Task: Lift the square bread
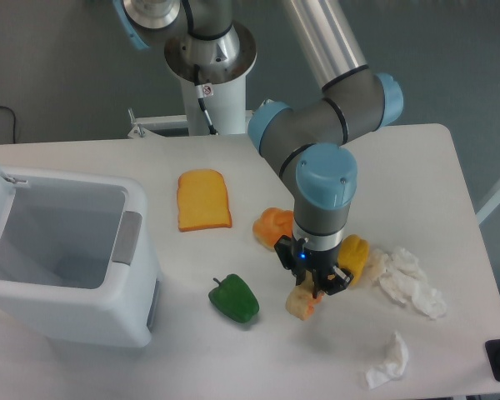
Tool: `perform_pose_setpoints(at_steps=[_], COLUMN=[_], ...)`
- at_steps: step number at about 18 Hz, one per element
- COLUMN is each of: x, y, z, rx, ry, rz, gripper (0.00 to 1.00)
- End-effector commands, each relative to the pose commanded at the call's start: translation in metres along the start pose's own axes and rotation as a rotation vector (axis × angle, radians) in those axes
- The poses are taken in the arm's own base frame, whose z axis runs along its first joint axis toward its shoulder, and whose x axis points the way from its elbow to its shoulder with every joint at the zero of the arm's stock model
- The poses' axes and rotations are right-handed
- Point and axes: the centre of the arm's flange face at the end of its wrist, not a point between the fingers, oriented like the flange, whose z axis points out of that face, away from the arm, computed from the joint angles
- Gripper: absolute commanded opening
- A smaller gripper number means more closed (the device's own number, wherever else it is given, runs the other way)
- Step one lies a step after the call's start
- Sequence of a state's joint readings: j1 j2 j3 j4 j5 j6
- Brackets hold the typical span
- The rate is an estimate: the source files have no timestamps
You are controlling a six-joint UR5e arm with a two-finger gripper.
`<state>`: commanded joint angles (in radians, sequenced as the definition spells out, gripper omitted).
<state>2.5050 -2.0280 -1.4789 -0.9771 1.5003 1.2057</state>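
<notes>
Camera view: I see the arm reaching down over the front-middle of the white worktop (83, 367), its wrist pointing straight down. The gripper (314, 283) holds the square bread (301, 303), covering the chunk's upper end. The jaws are pinching the bread, and only the lower part of the chunk shows beneath the dark fingers.

The square bread hangs in the gripper above the worktop between the green pepper (234, 300) on its left and the yellow pepper (354, 257) up and to its right. What shows of it is pale cream with an orange crust edge along its right side. Its long axis seems to run on a diagonal, from the lower left near the front edge up toward the gripper at the right, though the hidden end makes that uncertain.

The round orange bun (272, 226) sits just behind the gripper, partly blocked by the wrist. The flat toast slice (203, 200) lies well apart, farther back and left. A white bin (132, 275) stands at the left, and crumpled tissues (410, 282) lie beside the yellow pepper on the right.
</notes>
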Motion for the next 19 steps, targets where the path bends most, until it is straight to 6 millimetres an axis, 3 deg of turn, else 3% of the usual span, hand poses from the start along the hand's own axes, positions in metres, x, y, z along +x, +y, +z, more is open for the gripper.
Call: perform_pose_setpoints(at_steps=[7, 11, 12, 19], x=[-0.012, -0.012, -0.011, -0.012], y=[0.006, 0.015, 0.017, 0.017], z=[-0.032, -0.034, -0.037, -0.045], rx=[0.022, 0.023, 0.023, 0.027], ry=[-0.050, -0.045, -0.048, -0.062], rz=[0.003, 0.000, 0.001, 0.003], gripper=[0.39, 0.39, 0.44, 0.43])
